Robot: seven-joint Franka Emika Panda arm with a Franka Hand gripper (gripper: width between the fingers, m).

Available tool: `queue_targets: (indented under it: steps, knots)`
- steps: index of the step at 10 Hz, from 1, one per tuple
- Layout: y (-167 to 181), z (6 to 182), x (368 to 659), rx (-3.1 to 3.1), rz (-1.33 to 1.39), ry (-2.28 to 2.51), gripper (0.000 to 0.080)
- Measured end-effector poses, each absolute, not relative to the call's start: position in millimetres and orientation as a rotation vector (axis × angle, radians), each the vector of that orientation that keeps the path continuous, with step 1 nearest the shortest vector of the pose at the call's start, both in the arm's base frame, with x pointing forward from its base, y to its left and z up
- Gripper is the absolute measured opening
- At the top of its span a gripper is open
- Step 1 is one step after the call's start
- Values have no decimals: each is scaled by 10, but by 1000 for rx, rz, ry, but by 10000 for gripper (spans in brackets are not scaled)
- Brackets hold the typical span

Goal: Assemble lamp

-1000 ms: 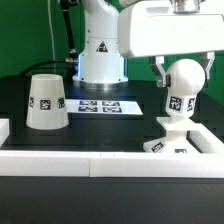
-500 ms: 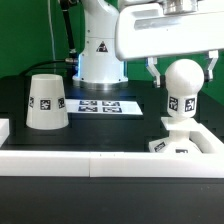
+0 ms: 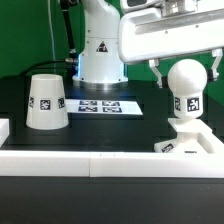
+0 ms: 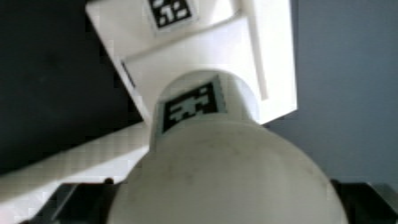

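The round bulb (image 3: 186,82) stands upright on its stem on the flat square base (image 3: 188,145) at the exterior view's right, by the white front rail. My gripper (image 3: 186,74) has a finger on each side of the bulb and is shut on it. In the wrist view the bulb (image 4: 214,150) fills the space between the dark fingers of my gripper (image 4: 222,205), with the base (image 4: 205,45) beyond it. The tapered shade (image 3: 46,100) stands mouth down on the black table at the exterior view's left, apart from the gripper.
The marker board (image 3: 108,105) lies flat in the middle behind the parts. The white robot pedestal (image 3: 100,55) with a triangle sticker stands at the back. A white rail (image 3: 90,162) runs along the front edge of the table.
My gripper has moved a little toward the exterior view's right with the bulb in it. The base under the bulb has shifted the same way. The shade has not moved.
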State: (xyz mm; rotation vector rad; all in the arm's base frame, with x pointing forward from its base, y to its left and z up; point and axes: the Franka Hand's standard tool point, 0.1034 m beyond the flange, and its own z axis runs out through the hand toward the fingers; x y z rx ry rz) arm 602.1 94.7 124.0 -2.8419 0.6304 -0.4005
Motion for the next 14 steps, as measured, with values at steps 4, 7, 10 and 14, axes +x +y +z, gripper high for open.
queue_targets:
  steps: [4, 7, 10, 14]
  knots:
    - [969, 1223, 6029, -2703, -305, 1007, 580]
    - [1011, 1208, 6015, -2543, -220, 1314, 580]
    - [999, 1209, 6035, -2403, -145, 1523, 580]
    - [1039, 1209, 6036, -2239, -87, 1727, 580]
